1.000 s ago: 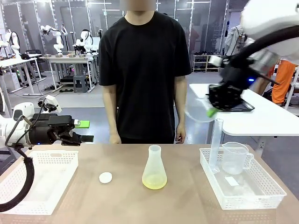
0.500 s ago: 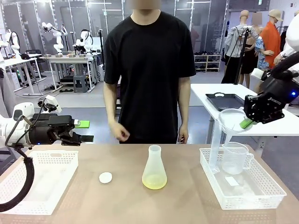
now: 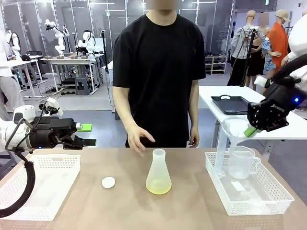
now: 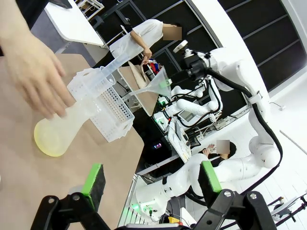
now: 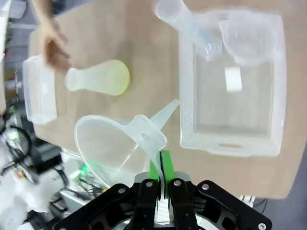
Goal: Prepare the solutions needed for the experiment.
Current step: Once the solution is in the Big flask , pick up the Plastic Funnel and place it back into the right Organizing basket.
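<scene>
The solutions are a shallow pale yellow-green layer in the frosted conical flask at the table's middle, also seen as solutions and solutions from the wrists. My right gripper hangs above the right tray, shut on the rim tab of a clear plastic funnel. In its own view the right gripper pinches the funnel. My left gripper is open and holds nothing, above the left basket; the left gripper points level to the right. The person's hand reaches toward the flask's neck.
A white basket at the right holds a tall measuring cylinder and a clear jug. Another white basket sits at the left. A small white disc lies left of the flask.
My right arm has swung right and down with the funnel, away from the middle. The person's hand has lifted and moved toward the flask. The left arm has not moved.
</scene>
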Robot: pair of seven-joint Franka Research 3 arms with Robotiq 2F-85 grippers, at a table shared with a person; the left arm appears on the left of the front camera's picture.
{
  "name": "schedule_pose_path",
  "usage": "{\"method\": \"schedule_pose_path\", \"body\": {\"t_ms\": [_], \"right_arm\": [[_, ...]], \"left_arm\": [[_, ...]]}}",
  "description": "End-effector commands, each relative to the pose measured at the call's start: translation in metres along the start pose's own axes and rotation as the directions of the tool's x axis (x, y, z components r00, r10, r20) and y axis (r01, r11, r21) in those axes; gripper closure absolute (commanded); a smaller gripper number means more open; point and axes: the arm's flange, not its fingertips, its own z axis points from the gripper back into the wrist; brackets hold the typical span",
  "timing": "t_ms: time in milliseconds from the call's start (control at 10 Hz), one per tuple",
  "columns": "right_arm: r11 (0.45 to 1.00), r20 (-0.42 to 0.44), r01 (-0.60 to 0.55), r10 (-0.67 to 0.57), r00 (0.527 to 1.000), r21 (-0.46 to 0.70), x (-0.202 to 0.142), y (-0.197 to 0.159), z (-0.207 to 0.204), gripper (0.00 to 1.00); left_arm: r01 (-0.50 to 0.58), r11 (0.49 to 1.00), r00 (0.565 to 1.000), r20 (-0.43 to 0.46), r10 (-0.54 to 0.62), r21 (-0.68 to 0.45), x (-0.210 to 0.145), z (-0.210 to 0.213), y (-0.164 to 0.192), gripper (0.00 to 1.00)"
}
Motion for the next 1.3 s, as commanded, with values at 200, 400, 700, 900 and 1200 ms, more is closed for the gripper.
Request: {"method": "schedule_pose_path", "body": {"t_ms": [200, 400, 700, 900, 1200], "right_arm": [[0.936, -0.137, 0.352, -0.348, 0.927, 0.009, 0.012, -0.038, -0.033, 0.97], [0.893, -0.175, 0.445, -0.449, 0.876, -0.06, 0.02, -0.053, -0.054, 0.97], [0.813, -0.158, 0.548, -0.578, 0.801, -0.195, 0.04, -0.075, -0.08, 0.97], [0.773, -0.147, 0.577, -0.624, 0.768, -0.265, 0.05, -0.086, -0.094, 0.97], [0.745, -0.097, 0.607, -0.65, 0.754, -0.277, 0.061, -0.093, -0.101, 0.79]], "left_arm": [[-0.008, 1.0, 1.0, 0.013, 0.008, -0.02, 0.001, -0.001, -0.001, 0.0], [-0.008, 1.0, 1.0, 0.013, 0.008, -0.02, 0.001, -0.001, -0.001, 0.0], [-0.008, 1.0, 1.0, 0.013, 0.008, -0.02, 0.001, -0.001, -0.001, 0.0], [-0.008, 1.0, 1.0, 0.013, 0.008, -0.02, 0.001, -0.001, -0.001, 0.0], [-0.008, 1.0, 1.0, 0.013, 0.008, -0.02, 0.001, -0.001, -0.001, 0.0]]}}
